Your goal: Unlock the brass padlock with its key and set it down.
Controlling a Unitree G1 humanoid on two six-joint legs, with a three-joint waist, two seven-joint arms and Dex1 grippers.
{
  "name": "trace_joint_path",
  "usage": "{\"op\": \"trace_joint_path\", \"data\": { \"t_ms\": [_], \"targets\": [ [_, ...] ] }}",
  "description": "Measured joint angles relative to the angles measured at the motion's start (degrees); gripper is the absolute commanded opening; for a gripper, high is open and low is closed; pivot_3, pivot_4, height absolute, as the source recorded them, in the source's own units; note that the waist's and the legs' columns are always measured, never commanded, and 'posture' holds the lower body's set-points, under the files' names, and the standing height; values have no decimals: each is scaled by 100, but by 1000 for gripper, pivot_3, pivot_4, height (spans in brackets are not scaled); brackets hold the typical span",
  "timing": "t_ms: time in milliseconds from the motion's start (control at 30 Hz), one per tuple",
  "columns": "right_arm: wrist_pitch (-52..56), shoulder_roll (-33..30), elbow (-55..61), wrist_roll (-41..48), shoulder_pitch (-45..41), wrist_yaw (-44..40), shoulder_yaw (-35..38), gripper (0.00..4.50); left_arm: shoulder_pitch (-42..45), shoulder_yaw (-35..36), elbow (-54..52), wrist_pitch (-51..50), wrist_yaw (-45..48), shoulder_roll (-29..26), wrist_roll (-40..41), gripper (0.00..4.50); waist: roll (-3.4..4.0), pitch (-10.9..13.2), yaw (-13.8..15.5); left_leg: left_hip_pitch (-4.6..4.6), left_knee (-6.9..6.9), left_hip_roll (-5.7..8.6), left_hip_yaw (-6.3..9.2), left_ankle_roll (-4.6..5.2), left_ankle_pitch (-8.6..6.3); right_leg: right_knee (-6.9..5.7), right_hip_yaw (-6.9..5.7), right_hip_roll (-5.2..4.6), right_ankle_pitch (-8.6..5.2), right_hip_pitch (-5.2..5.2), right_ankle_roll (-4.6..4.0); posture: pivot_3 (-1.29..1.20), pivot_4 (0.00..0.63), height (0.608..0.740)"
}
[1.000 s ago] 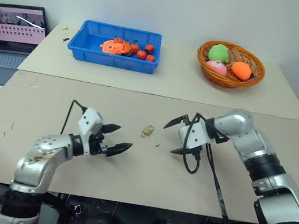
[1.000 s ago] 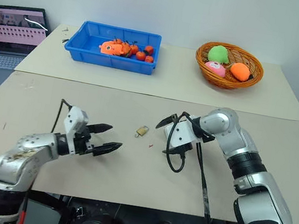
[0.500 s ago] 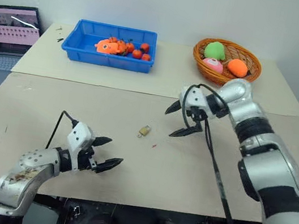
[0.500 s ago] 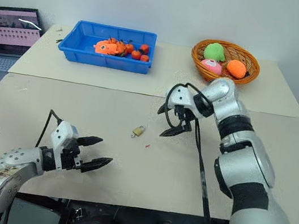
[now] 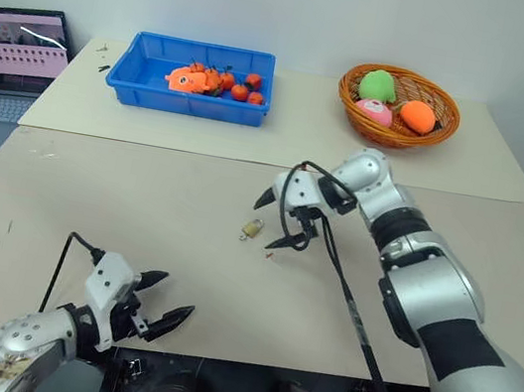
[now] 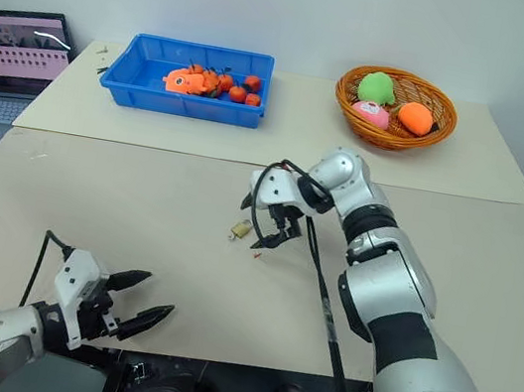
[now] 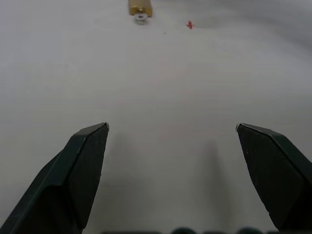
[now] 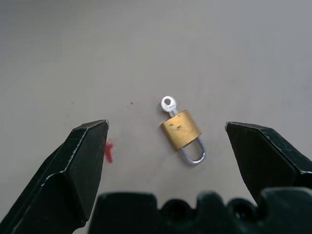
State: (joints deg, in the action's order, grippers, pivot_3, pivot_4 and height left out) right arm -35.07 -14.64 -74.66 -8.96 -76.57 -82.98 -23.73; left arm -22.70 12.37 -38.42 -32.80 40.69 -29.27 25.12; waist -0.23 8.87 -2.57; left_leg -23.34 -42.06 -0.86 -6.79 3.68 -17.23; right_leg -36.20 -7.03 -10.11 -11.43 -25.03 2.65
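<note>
I can read no text, label, brand or number anywhere. The open grey laptop (image 5: pixel 14 54) at the far left shows a pinkish screen with rows of small marks, too tiny for me to read.

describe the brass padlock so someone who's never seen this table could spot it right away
On the near table, in front of the blue bin and the wicker basket, look just below the open right gripper. The brass padlock lies flat there, small and yellow-gold. Its silver shackle loop and the key sticking out of the opposite end set it apart from the red speck beside it.
</note>
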Motion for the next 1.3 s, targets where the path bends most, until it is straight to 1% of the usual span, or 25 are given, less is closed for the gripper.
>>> {"op": "trace_joint_path", "data": {
  "t_ms": [167, 267, 467, 567, 767, 1033, 1300],
  "targets": [
    [-17, 344, -135, -210, -138, 310, 83, 4500, -418, 263, -356, 20, -141, -5, 119, 4461, 1, 1, -5, -4, 2, 0, 0, -1, 0, -1, 0, 0, -3, -5, -5, 0, 150, 692],
    [32, 450, -171, -226, -150, 320, 202, 4500, -675, 384, -528, 27, -223, -4, 181, 4461, 2, 1, 0, -5, 3, 0, 1, -1, -1, -1, 0, 0, -6, -5, -7, 0, 150, 692],
    [625, 494, -334, -342, -149, 263, 297, 4500, -1232, 696, -994, 25, -380, 5, 250, 4461, 2, 1, -6, -7, 3, -2, 2, -3, -1, -3, -2, 0, -12, -9, -15, 0, 150, 692],
    [956, 480, -365, -375, -110, 152, 421, 4500, -1447, 860, -1167, 20, -402, 5, 415, 4461, 2, 1, -4, -7, 4, -3, 2, -3, -2, -5, -2, 0, -16, -10, -20, 0, 150, 692],
    [1372, 467, -391, -449, 76, 180, 487, 4500, -1652, 1129, -1267, 14, -415, -21, 541, 4461, 2, 1, -8, -7, 3, -3, 2, -4, -2, -8, -2, 0, -18, -11, -22, 0, 150, 692],
    [1561, 567, -408, -555, 84, 411, 653, 4500, -1992, 1361, -1506, 13, -428, -25, 661, 4461, 2, 1, -17, -7, 4, -4, 2, -5, -2, -13, -3, 1, -21, -12, -24, 0, 150, 692],
    [1579, 680, -414, -710, 83, 661, 663, 4500, -2283, 1470, -1667, 13, -505, 11, 677, 4461, 2, 2, -13, -10, 4, -3, 3, -6, -3, -15, -3, 2, -26, -14, -24, 0, 150, 692]
  ]
}}
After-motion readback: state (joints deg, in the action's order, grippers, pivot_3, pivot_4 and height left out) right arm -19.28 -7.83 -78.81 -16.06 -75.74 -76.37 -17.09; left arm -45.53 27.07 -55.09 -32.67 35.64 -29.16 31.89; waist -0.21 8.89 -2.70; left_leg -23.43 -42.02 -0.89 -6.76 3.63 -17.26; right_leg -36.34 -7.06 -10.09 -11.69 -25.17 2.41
